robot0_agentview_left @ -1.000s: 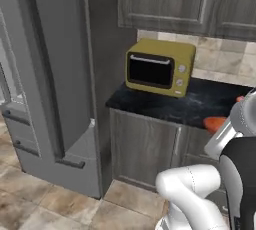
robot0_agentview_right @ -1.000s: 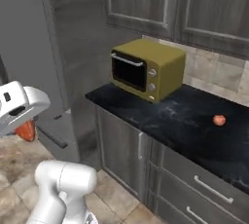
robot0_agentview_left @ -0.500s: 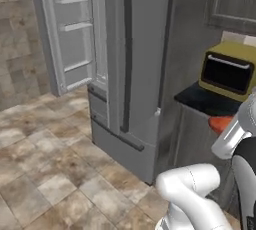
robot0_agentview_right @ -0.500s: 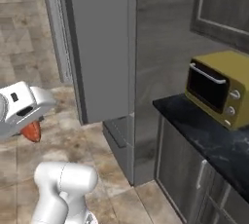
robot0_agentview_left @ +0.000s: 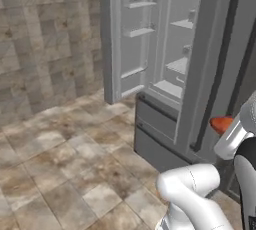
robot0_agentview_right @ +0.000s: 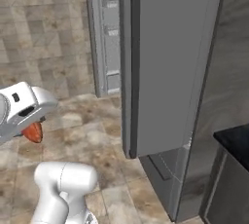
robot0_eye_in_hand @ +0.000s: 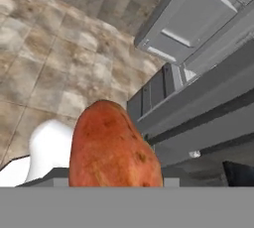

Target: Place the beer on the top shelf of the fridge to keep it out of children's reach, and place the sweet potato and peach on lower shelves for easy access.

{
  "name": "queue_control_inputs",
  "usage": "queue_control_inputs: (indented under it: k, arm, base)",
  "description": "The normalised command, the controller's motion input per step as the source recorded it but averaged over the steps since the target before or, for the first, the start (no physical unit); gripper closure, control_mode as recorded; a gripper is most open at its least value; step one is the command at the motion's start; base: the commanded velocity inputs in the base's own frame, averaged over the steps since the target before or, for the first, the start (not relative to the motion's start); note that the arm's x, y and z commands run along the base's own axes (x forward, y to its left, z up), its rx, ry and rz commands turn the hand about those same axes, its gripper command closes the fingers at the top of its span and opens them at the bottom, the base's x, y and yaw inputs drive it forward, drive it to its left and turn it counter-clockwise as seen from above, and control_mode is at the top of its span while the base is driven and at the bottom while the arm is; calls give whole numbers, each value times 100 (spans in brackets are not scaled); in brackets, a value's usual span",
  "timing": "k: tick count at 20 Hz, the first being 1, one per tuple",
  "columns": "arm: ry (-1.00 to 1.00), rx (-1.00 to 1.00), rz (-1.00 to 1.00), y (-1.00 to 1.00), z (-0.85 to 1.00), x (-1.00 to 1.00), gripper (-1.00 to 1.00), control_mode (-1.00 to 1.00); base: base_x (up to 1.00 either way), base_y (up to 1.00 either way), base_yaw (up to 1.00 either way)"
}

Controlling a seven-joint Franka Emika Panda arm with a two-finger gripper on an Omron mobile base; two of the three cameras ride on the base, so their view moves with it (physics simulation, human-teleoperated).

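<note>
Sweet potato (robot0_eye_in_hand: 115, 147) sits clamped in your gripper (robot0_agentview_right: 32, 126), held near the fridge (robot0_agentview_left: 200, 64), whose left door stands open.

Tiled floor (robot0_agentview_left: 55, 154); tiled wall (robot0_agentview_left: 50, 34); dark countertop (robot0_agentview_right: 236, 142) at right.
</note>
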Motion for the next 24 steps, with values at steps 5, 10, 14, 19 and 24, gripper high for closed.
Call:
queue_control_inputs:
  k: [5,10,14,19,24]
  arm:
    - [0,0,0,0,0,0,100,100]
    - [0,0,0,0,0,0,100,100]
    - [0,0,0,0,0,0,100,100]
    - [0,0,0,0,0,0,100,100]
    - [0,0,0,0,0,0,100,100]
  base:
    - [75,100,1]
    - [46,91,-25]
    - [35,68,-43]
    - [31,43,-49]
    - [40,23,-53]
